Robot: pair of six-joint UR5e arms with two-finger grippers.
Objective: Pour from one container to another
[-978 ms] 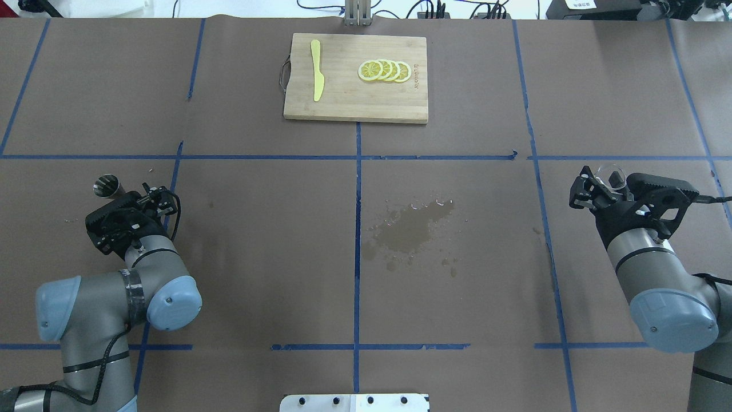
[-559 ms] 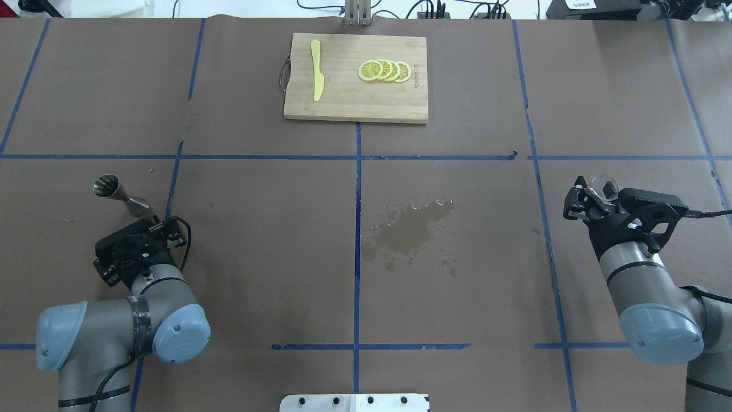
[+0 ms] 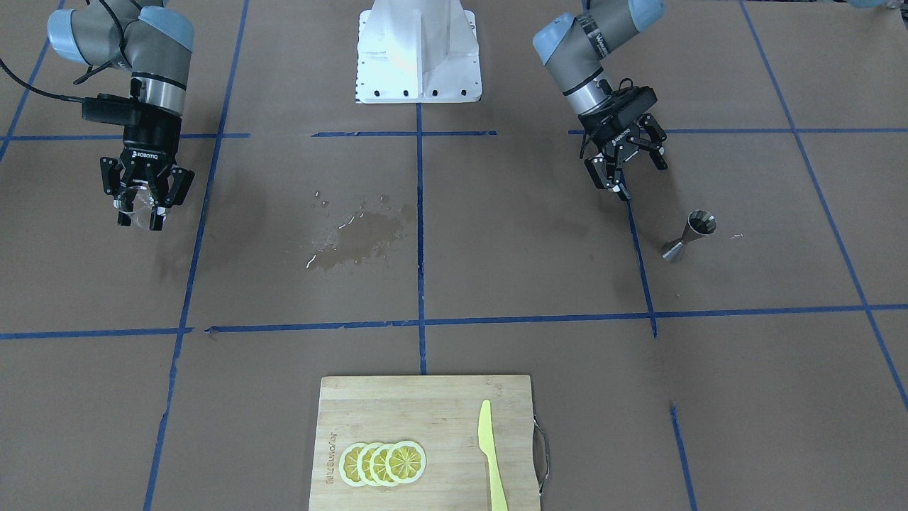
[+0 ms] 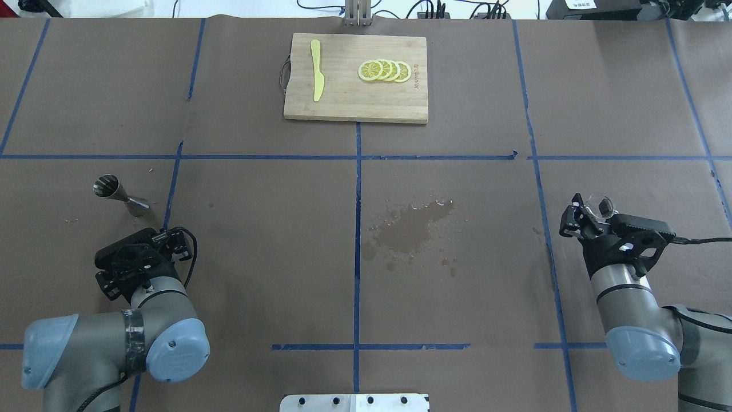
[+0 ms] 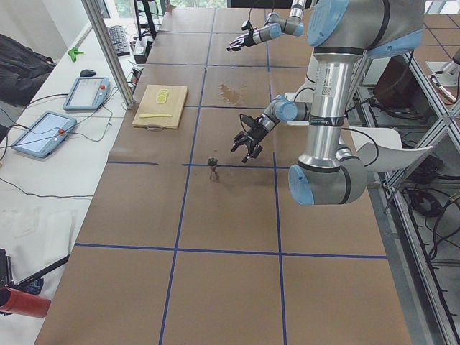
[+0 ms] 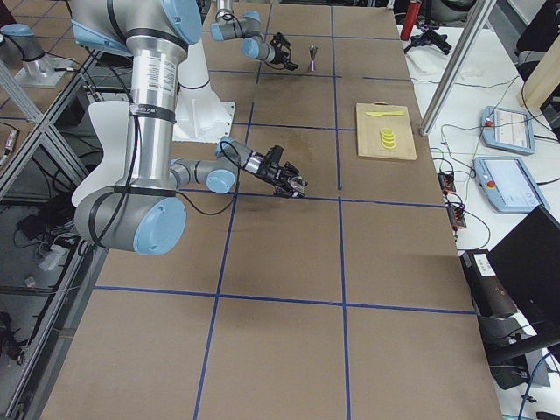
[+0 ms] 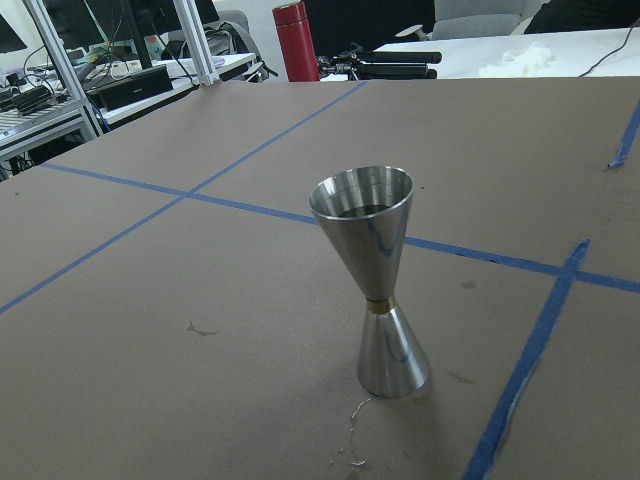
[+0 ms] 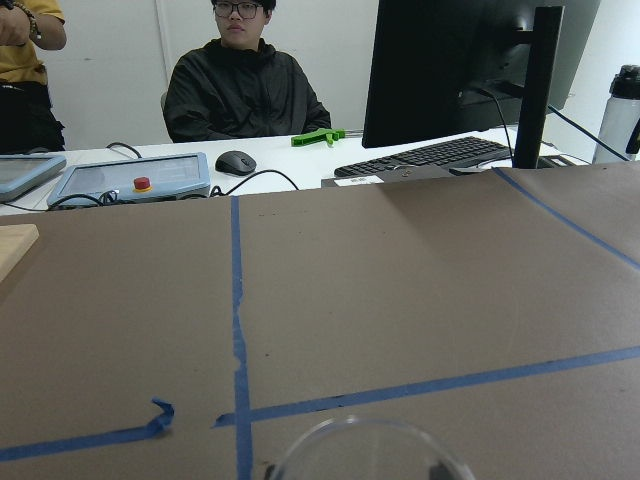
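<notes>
Jaws on the left gripper are spread wide with nothing held between them. The steel jigger is seen upright on the table just beyond, near but untouched. Further right, at mid-table, a wet patch is seen, with a cutting board at the far edge. At the far right the glass cup is clasped in the right gripper, well apart from the jigger. If a pour is pending, the cup should be kept level while carried across. Its lip should be brought over the wider upper cone and tilted slowly, and the tall, narrow-waisted jigger could be steadied at its waist.
</notes>
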